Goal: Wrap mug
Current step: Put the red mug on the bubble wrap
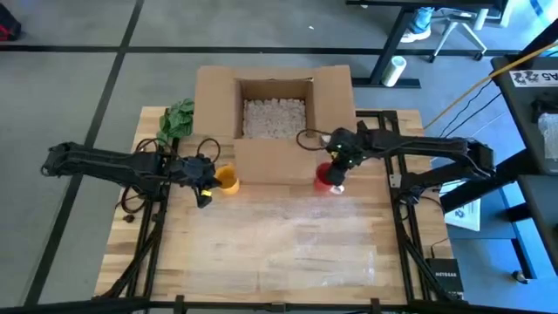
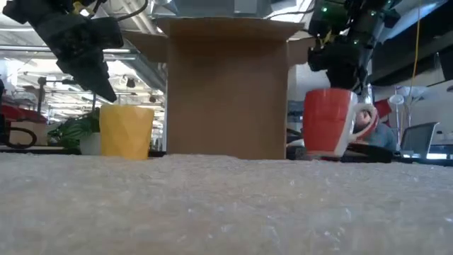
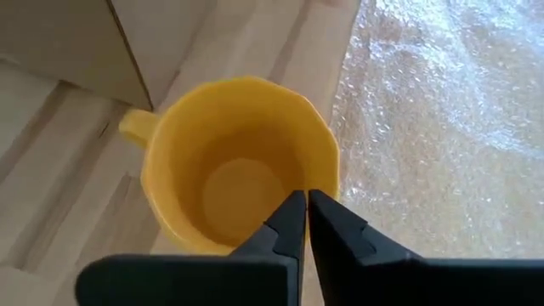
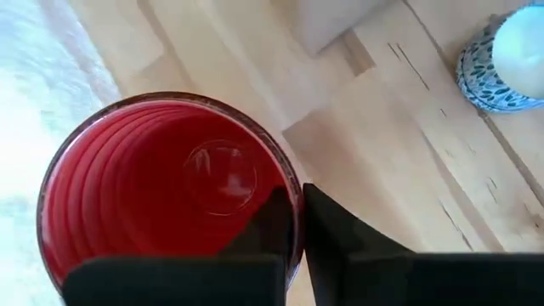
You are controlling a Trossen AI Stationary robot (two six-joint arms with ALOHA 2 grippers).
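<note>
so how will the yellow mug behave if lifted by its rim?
The yellow mug looks rigid, so probably no flex. It is empty, hence likely light. The left gripper pinches just one wall, so the mug may tilt, and its glossy surface could slip.

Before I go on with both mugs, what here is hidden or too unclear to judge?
- Red mug rim under the right gripper: its fingers hide it in the right wrist view.
- Yellow mug near rim: left gripper covers it.
- Cardboard box interior: its front wall blocks the low view.
- Bubble wrap edges: faint from above.
</note>
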